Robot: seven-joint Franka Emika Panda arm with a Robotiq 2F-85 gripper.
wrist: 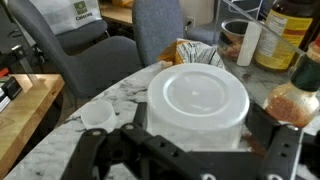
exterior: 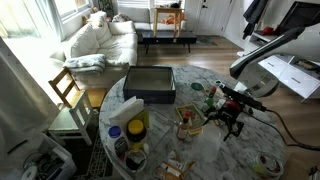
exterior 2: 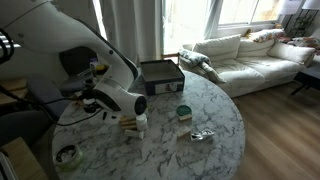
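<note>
My gripper (wrist: 198, 150) is above the marble table (wrist: 120, 100), with its black fingers open over a white translucent plastic cup (wrist: 198, 100) that stands upside down. The cup shows in the gap between the fingers and seems to rest on the table. In both exterior views the gripper (exterior: 232, 112) (exterior 2: 135, 115) hangs low over the round table, and the cup shows as a white shape (exterior 2: 141, 123) under it. A brown-red object (wrist: 292, 100) lies just right of the cup.
A black box (exterior: 150, 83) (exterior 2: 160, 75) sits at the table's edge. Bottles and jars (exterior: 135, 128) cluster nearby, with an amber bottle (wrist: 285, 35) and a snack bag (wrist: 195, 52) beyond the cup. A tape roll (exterior 2: 67, 155) and a small white lid (wrist: 97, 115) lie on the table. Grey chairs (wrist: 70, 60) stand behind.
</note>
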